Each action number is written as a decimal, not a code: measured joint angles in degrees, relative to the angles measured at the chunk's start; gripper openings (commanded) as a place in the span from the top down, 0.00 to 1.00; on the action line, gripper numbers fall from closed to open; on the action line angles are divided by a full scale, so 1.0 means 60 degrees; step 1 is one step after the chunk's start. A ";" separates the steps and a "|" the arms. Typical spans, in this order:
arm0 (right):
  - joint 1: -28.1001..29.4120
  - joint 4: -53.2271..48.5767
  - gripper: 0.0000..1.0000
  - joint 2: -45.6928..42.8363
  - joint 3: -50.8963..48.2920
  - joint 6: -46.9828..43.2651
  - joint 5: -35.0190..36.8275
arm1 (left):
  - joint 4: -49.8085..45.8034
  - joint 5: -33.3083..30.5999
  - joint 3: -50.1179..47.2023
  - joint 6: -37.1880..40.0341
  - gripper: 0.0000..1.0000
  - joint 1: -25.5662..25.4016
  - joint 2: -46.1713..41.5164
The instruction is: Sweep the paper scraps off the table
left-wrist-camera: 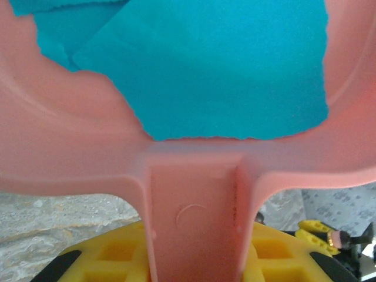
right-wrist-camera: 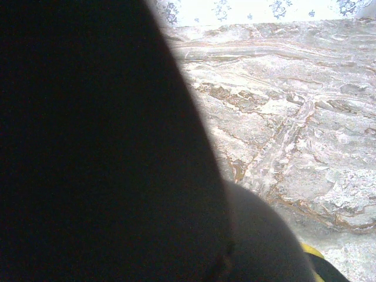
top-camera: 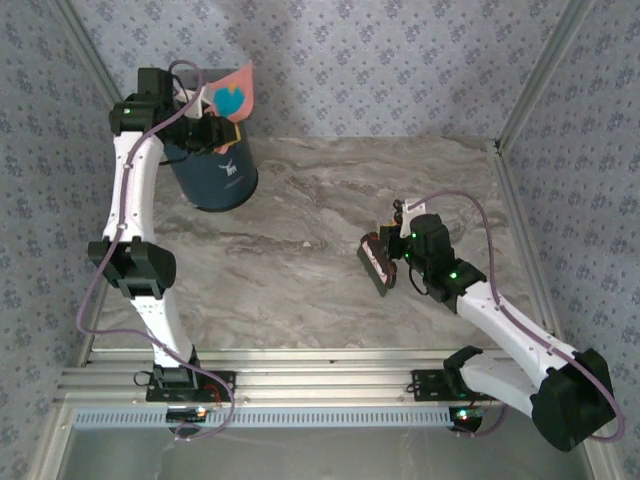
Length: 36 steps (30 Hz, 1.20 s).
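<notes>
Three blue-patterned wallpapered walls (top-camera: pixel 400 60) enclose the table (top-camera: pixel 300 250), a grey-beige marbled surface edged with aluminium rails (top-camera: pixel 330 385). A dark blue bin (top-camera: pixel 215 180) stands at its far left corner. The left gripper (top-camera: pixel 210 132) holds a pink dustpan (top-camera: pixel 232 92) tilted above that bin; in the left wrist view its yellow fingers (left-wrist-camera: pixel 111 255) press closed against both sides of the handle (left-wrist-camera: pixel 194 217). The right gripper (top-camera: pixel 402 250), right of centre, is clamped on a dark brush (top-camera: pixel 377 262) low over the marble. The paper scraps (left-wrist-camera: pixel 205 70), teal pieces, lie inside the dustpan.
</notes>
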 measured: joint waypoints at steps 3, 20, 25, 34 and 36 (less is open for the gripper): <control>0.0000 0.0000 1.00 0.0000 0.0000 0.0025 0.0000 | 0.0386 0.0390 -0.0004 -0.0535 1.00 0.0233 0.0058; 0.0000 -0.0007 1.00 0.0000 0.0000 0.0033 -0.0066 | 0.4095 0.2233 -0.1803 -0.4033 1.00 0.0856 0.0211; 0.0000 -0.0007 1.00 0.0000 0.0000 0.0036 -0.0069 | 0.5442 0.2288 -0.2739 -0.5020 1.00 0.0929 0.0149; 0.0004 -0.0007 1.00 0.0000 0.0000 0.0066 -0.0091 | 0.8054 0.2517 -0.4156 -0.7155 1.00 0.0973 -0.0488; 0.0004 -0.0007 1.00 0.0000 0.0000 0.0066 -0.0106 | 0.8885 0.2517 -0.4645 -0.7843 1.00 0.0973 -0.0699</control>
